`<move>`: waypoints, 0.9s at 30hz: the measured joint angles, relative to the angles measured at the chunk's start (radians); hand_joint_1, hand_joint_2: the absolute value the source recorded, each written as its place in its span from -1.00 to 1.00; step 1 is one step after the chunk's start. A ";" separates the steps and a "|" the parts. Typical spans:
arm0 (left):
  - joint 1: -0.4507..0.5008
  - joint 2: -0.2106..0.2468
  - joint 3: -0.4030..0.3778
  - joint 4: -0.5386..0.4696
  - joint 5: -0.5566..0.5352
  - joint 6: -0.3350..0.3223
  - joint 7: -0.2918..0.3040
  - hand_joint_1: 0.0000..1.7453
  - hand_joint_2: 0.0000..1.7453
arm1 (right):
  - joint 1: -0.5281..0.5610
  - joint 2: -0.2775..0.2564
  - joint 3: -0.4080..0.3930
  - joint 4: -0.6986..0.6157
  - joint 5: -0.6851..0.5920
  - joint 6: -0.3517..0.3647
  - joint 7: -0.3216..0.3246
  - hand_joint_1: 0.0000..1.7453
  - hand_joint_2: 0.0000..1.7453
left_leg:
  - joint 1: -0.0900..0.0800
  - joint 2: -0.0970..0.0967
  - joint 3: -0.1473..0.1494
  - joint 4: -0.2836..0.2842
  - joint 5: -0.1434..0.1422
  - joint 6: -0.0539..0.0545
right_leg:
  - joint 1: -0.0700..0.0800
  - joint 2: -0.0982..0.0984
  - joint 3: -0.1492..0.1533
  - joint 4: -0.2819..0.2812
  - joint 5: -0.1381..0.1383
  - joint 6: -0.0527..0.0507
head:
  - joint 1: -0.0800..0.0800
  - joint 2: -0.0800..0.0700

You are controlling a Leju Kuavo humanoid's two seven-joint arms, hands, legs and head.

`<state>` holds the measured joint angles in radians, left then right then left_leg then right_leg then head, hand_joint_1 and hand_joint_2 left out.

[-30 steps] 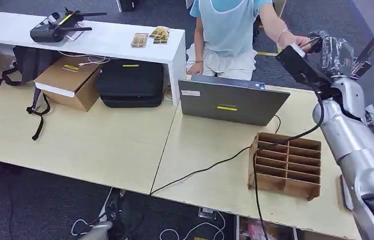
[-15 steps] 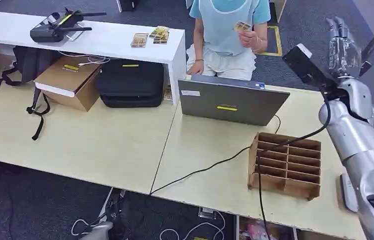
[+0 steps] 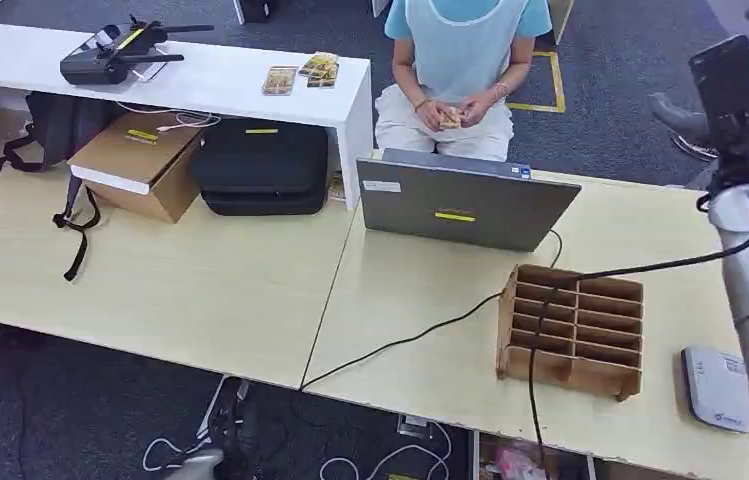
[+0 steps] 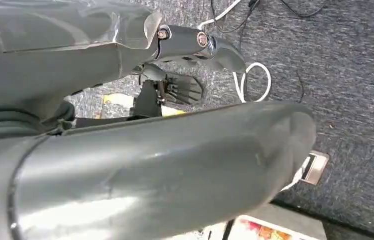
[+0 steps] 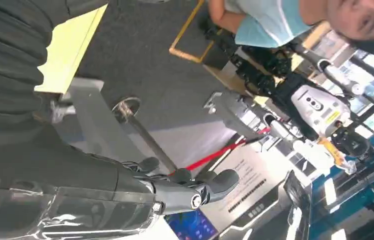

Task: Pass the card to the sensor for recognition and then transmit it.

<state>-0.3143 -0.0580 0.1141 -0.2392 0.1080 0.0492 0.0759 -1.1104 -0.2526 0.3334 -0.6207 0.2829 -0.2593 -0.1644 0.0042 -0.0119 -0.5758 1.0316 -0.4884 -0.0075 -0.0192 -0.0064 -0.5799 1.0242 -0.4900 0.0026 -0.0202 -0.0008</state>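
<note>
Card (image 3: 449,117) now in person's lap

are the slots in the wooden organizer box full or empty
Empty as far as visible: in the head view the wooden organizer shows bare dividers and dark compartments, with no cards standing in them. The slot bottoms are shadowed.

Head view: high, facing forward and down over the desk (image 3: 200,290). Left wrist view: close behind left hand (image 4: 140,170), facing carpet. Right wrist view: behind right hand (image 5: 175,192), shares the seated person (image 3: 460,60) with head view.
</note>
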 joint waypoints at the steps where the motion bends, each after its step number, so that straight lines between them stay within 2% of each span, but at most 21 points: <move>1: 0.004 0.001 0.000 0.000 0.002 -0.002 0.000 -1.00 -1.00 | 0.006 -0.013 -0.010 -0.019 -0.022 0.018 -0.001 -1.00 1.00 | 0.000 0.000 0.000 0.000 0.000 0.000 | 0.000 0.000 0.000 0.000 0.000 0.000 | 0.000 0.000; 10: 0.031 0.017 0.000 0.000 0.019 -0.007 0.000 -1.00 -1.00 | 0.059 -0.115 -0.046 -0.148 -0.132 0.110 0.005 -1.00 1.00 | 0.000 0.000 0.000 0.000 0.000 0.000 | 0.000 0.000 0.000 0.000 0.000 0.000 | 0.000 0.000; 11: 0.035 0.019 0.000 0.000 0.020 -0.008 0.000 -1.00 -1.00 | 0.072 -0.134 -0.047 -0.166 -0.144 0.121 0.005 -1.00 -1.00 | 0.000 0.000 0.000 0.000 0.000 0.000 | 0.000 -0.001 0.000 0.000 0.000 0.000 | 0.000 0.000; 17: 0.059 0.040 0.001 0.000 0.053 -0.012 0.000 -1.00 -1.00 | 0.221 -0.261 -0.069 -0.348 -0.212 0.176 0.016 -1.00 -1.00 | 0.000 -0.001 -0.001 0.000 -0.001 0.000 | 0.000 -0.001 -0.001 -0.001 0.000 0.000 | 0.000 0.000; 20: 0.068 0.047 0.001 0.000 0.056 -0.013 0.000 -1.00 -1.00 | 0.281 -0.303 -0.081 -0.418 -0.221 0.178 0.024 -1.00 -1.00 | 0.000 0.000 -0.001 0.000 -0.001 0.001 | 0.000 0.000 -0.001 -0.001 0.000 0.000 | 0.000 0.000; 21: 0.069 0.049 0.001 0.000 0.056 -0.013 0.000 -1.00 -1.00 | 0.292 -0.314 -0.085 -0.436 -0.222 0.179 0.025 -1.00 1.00 | 0.000 0.000 -0.001 0.000 -0.001 0.001 | 0.000 0.000 -0.001 -0.001 0.000 0.000 | 0.000 0.000; 24: 0.069 0.053 0.002 0.000 0.067 -0.010 0.000 -1.00 -1.00 | 0.319 -0.342 -0.091 -0.480 -0.220 0.193 0.028 -1.00 1.00 | 0.000 0.000 0.000 0.000 -0.001 0.000 | 0.000 0.000 -0.001 -0.001 0.000 0.000 | 0.000 0.000; 27: 0.081 0.058 0.003 0.000 0.079 -0.012 0.000 -1.00 -1.00 | 0.402 -0.390 -0.109 -0.564 -0.218 0.193 0.021 -1.00 1.00 | 0.001 -0.003 -0.001 0.000 -0.001 0.000 | 0.001 -0.004 0.000 -0.001 0.000 0.000 | 0.000 0.000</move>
<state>-0.2337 -0.0004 0.1167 -0.2392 0.1869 0.0374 0.0759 -0.7083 -0.6421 0.2243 -1.1850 0.0645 -0.0664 -0.1438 0.0050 -0.0151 -0.5763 1.0314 -0.4890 -0.0073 -0.0185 -0.0100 -0.5801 1.0233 -0.4904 0.0027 -0.0202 -0.0008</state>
